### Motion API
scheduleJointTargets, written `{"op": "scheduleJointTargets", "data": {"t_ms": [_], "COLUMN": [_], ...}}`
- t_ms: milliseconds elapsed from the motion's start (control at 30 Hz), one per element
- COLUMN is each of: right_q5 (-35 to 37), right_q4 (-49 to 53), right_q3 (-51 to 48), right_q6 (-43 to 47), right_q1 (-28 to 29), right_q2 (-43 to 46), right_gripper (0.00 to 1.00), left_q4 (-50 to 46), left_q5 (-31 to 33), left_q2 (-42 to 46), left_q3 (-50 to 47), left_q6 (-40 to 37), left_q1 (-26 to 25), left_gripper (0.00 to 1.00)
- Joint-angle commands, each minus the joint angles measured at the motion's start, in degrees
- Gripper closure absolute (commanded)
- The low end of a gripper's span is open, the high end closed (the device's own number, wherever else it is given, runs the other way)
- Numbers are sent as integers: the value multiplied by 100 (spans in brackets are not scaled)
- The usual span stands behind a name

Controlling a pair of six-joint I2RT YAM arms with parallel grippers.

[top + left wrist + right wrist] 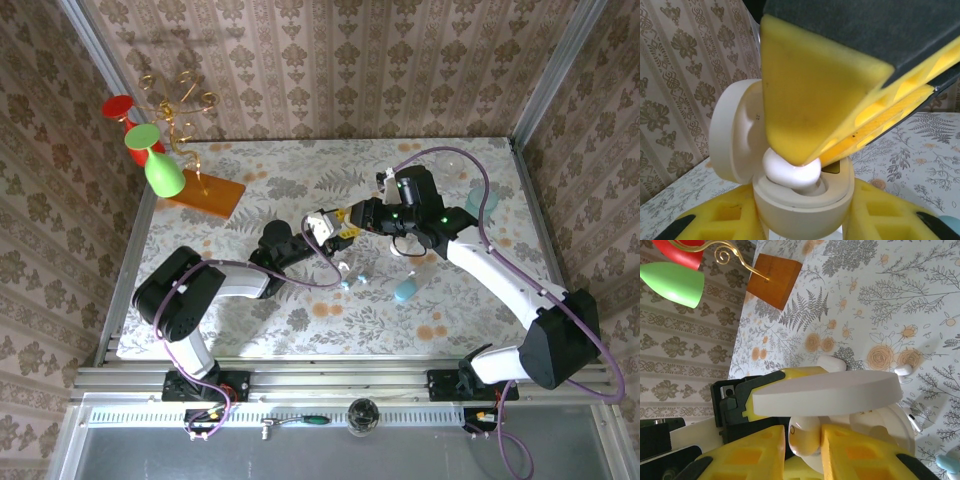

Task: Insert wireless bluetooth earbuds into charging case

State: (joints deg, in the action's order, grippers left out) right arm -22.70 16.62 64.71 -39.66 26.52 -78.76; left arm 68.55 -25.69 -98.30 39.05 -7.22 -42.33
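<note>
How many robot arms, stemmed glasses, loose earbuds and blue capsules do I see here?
Robot arms: 2, left arm and right arm
Glasses: 2, red glass and green glass
Loose earbuds: 4
Blue capsule: 1
Total: 9

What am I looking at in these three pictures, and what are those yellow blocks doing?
Two robot arms are bolted to a flowered table. One camera looks down from above, and one rides on each wrist. The yellow blocks are gripper fingers. The left gripper holds an open white charging case. The right gripper pinches an earbud and sets it into the case. On the table lie three more earbuds, a light-blue capsule and a wooden block carrying a gold wire stand.
</note>
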Motion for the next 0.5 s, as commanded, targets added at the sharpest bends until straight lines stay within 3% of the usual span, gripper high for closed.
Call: {"op": "scheduleJointTargets", "data": {"t_ms": [0, 233, 467], "right_q5": [197, 324, 599], "right_q4": [197, 255, -6], "right_q3": [-30, -139, -662], "right_q6": [13, 237, 299], "right_q1": [20, -94, -279], "right_q2": [62, 578, 1012], "right_gripper": [68, 52, 48], "left_q4": [225, 355, 432], "left_q5": [12, -10, -24], "left_q2": [202, 244, 607], "left_q3": [18, -142, -558], "left_q6": [183, 281, 361], "left_q1": [51, 230, 627], "left_gripper": [66, 66, 66]}}
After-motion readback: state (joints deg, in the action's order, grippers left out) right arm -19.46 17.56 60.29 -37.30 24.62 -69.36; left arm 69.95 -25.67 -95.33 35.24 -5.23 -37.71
